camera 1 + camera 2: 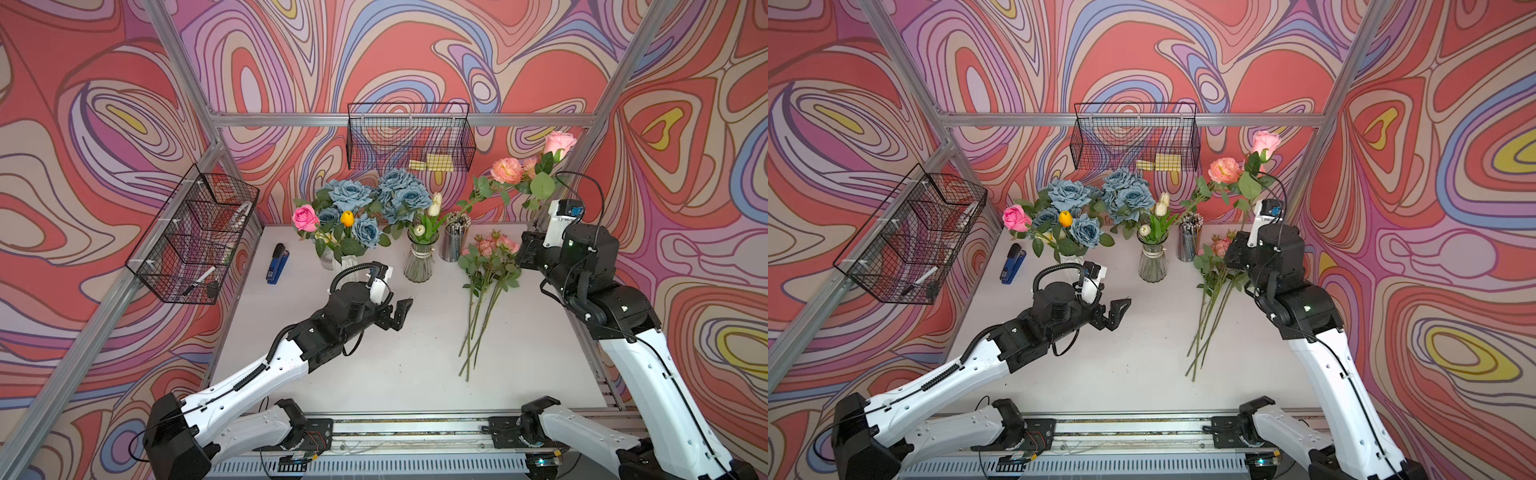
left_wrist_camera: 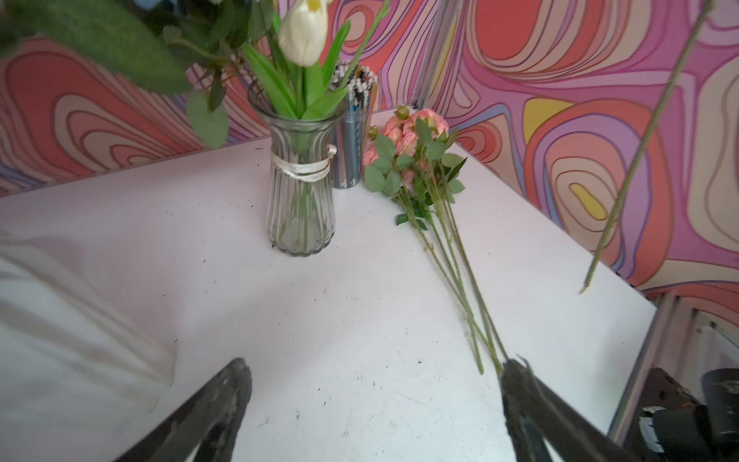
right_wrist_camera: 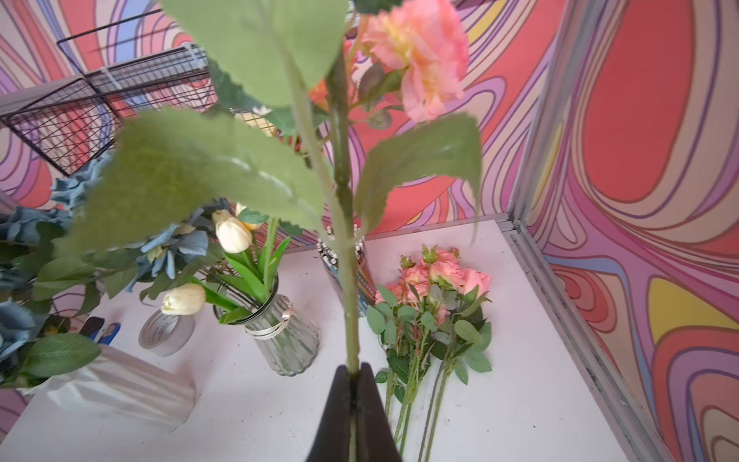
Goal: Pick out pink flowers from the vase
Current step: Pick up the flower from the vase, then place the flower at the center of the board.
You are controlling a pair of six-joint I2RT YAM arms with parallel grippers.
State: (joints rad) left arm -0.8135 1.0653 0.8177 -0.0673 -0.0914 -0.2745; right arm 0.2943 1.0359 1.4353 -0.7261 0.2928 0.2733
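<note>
a pale pink rose (image 1: 560, 142) stands close to upright at the back right of the table (image 1: 374, 357), head up near the frame post. its long stem runs down into the right gripper (image 3: 354, 376), whose fingers are pinched shut on it. in the left wrist view the stem's cut end hangs free above the table.

just beside the rose is a peach-pink bloom (image 1: 506, 170), its stem slanting down toward the glass vase (image 1: 419, 262) of white tulips (image 1: 434, 205); whether it sits in that vase i cannot tell.

a bunch of pink flowers (image 1: 490, 249) lies flat on the table by the right arm, heads toward the back near the pencil cup (image 1: 454, 245), stems pointing to the front edge.

a deeper pink rose (image 1: 305, 218) stands in the white vase (image 1: 348, 266) among dusty-blue roses (image 1: 351, 195).

the left gripper (image 1: 400, 312) hovers mid-table, fingers spread wide, holding nothing. a blue stapler (image 1: 277, 264) lies at the left.
</note>
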